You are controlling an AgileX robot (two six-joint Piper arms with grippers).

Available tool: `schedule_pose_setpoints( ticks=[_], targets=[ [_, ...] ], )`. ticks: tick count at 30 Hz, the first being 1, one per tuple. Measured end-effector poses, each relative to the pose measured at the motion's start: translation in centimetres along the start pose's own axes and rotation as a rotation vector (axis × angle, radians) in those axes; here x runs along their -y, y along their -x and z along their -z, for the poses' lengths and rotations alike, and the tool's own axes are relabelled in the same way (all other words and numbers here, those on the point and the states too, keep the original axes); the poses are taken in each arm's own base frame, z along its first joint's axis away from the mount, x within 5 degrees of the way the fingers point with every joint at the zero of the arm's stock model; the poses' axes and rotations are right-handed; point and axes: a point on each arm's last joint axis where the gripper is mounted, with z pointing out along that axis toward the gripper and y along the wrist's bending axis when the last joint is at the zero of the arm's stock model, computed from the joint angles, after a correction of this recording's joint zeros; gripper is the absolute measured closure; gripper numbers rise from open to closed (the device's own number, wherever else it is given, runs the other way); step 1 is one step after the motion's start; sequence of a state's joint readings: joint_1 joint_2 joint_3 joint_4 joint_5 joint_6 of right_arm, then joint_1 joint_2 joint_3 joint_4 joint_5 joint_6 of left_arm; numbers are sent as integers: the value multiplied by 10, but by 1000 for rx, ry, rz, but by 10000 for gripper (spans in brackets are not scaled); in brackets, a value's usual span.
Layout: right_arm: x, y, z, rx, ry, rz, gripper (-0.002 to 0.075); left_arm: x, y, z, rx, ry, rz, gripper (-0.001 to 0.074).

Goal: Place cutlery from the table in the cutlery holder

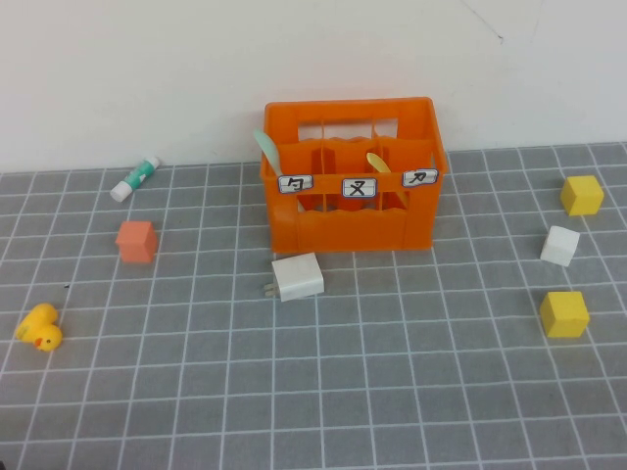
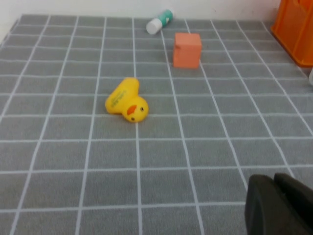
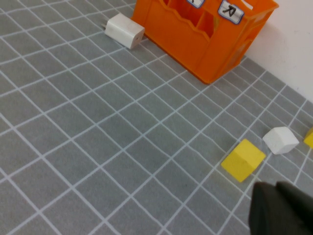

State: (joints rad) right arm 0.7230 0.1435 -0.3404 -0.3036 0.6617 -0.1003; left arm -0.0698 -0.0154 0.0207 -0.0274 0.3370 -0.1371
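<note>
Table [image 1: 411, 392] bears crate [image 1: 353, 230], blocks.

one orange crate [image 1: 353, 211] holds one mint spoon [image 1: 265, 147] and one yellow spoon [image 1: 378, 162]. two yellow cubes [image 1: 582, 195], one white cube [image 1: 559, 245], one orange cube [image 1: 136, 241]. one duck [image 1: 40, 328], one tube [image 1: 135, 177], one charger [image 1: 297, 277].

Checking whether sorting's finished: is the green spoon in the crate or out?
In: mint-green spoon stands in the orange crate's left compartment, bowl above the rim.

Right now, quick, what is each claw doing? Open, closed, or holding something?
Left claw: low over the table near the yellow duck, empty; closed.
Right claw: low near a yellow cube, empty; closed.
</note>
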Motion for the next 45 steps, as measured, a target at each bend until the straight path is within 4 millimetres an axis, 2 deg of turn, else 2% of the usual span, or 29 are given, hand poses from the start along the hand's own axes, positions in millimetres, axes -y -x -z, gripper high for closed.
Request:
schedule_pose_setpoints(
  ticks=[33,37,40,45],
  targets=[
    [1,0,0,4,-9,11,727,0,0,0,-2,2,-23,736],
    [4,1,0,56,-114,-10,727,0,0,0,-2,2,-23,736],
    [6,-5,-9,100,-247,-38,727,0,0,0,-2,2,-23,736],
    [2,-31,-29,133,-408,-57,727,0,0,0,-2,2,-23,736]
  ],
)
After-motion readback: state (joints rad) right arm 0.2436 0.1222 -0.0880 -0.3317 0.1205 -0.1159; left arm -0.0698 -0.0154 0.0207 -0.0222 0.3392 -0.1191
